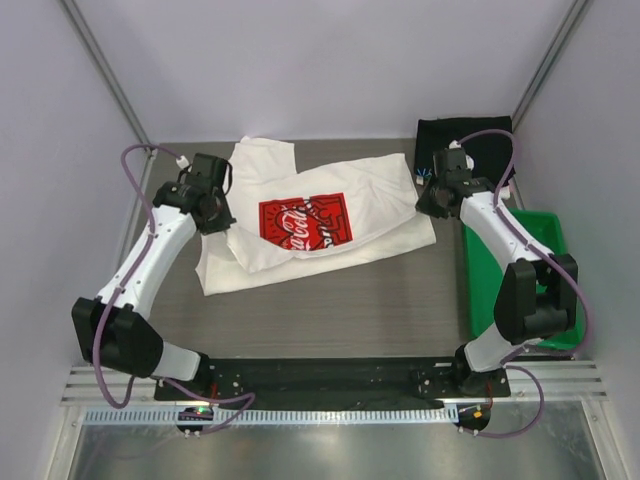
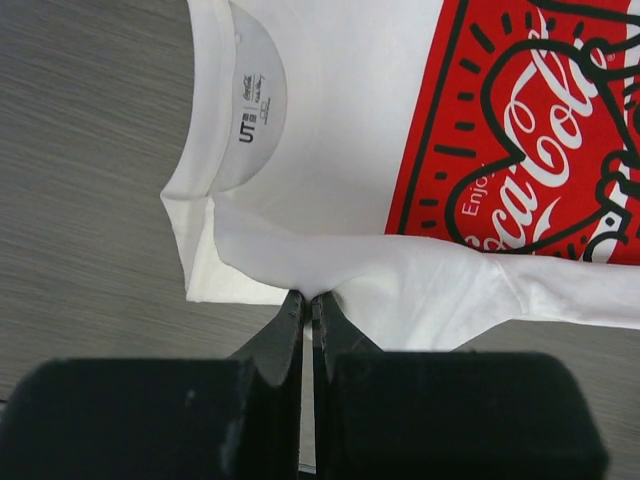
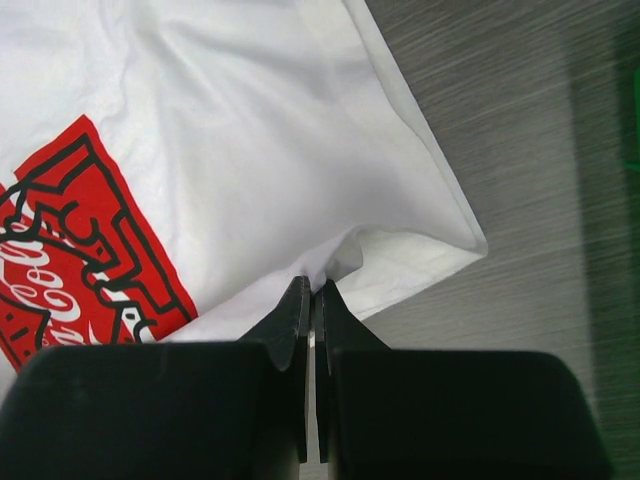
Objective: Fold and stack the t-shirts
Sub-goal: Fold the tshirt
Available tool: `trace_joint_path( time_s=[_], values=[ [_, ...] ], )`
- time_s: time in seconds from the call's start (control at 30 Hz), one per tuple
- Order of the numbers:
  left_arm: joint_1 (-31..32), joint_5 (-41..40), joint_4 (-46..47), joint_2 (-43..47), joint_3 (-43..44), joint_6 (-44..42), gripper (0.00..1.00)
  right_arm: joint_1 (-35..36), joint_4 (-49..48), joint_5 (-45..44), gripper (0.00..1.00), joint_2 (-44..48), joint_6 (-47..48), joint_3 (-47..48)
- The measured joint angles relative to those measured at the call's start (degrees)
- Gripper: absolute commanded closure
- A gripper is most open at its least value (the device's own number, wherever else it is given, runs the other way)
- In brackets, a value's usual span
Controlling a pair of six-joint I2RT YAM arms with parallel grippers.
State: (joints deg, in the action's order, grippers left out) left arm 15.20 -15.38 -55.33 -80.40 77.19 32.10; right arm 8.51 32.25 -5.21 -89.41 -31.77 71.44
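A white t-shirt (image 1: 380,195) with a red square Coca-Cola print (image 1: 305,222) lies partly folded across the middle of the table. My left gripper (image 1: 222,212) is shut on a pinch of its cloth at the collar end (image 2: 300,265), near the neck label (image 2: 250,110). My right gripper (image 1: 428,200) is shut on a pinch of cloth at the hem end (image 3: 330,262), near a folded corner (image 3: 450,235). A folded black t-shirt (image 1: 470,140) lies at the back right, behind the right wrist.
A green plastic tray (image 1: 482,280) stands at the right edge of the table, under the right arm. The grey table top (image 1: 350,310) shows in front of the shirt. Side walls close in left and right.
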Motion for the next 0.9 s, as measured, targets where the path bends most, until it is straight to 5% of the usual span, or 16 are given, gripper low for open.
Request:
trace_joint_path(
  time_s=[0.3,0.33,0.37,0.4,0.5,0.57,0.73,0.9],
  values=[
    [-4.9,2.47,0.46,-15.78,13.84,-4.17,1.0,-0.94,-0.5,-0.13,0.96,-12.39,0.31,9.25],
    [-5.55,2.84,-0.37,-19.1,17.29,-4.33,0.97,-1.16,-0.37,0.0,0.85,-14.67,0.31,11.58],
    [-6.08,3.02,-1.01,-22.08,20.41,-4.39,0.8,-1.29,-0.17,0.13,0.73,-16.92,0.24,13.94],
    [-6.82,3.17,-1.88,-25.79,24.59,-4.72,0.68,-1.49,0.24,0.33,0.38,-19.04,0.44,16.35],
    [-9.31,4.61,-5.18,-35.15,35.1,-4.55,0.47,-1.9,2.84,0.87,0.18,-26.75,1.73,26.86],
    [-10.99,5.2,-6.34,-38.56,37.81,-4.11,0.32,-2.01,3.82,0.66,0.18,-29.29,2.62,30.86],
    [-13.0,5.6,-5.4,-29.9,22.69,-2.38,0.26,-2.27,5.49,-0.09,0.18,-23.56,3.3,24.46],
    [-13.09,7.8,-0.46,-10.03,-0.28,1.88,0.26,-2.73,2.43,1.16,0.2,-8.79,3.17,5.6]
  ],
)
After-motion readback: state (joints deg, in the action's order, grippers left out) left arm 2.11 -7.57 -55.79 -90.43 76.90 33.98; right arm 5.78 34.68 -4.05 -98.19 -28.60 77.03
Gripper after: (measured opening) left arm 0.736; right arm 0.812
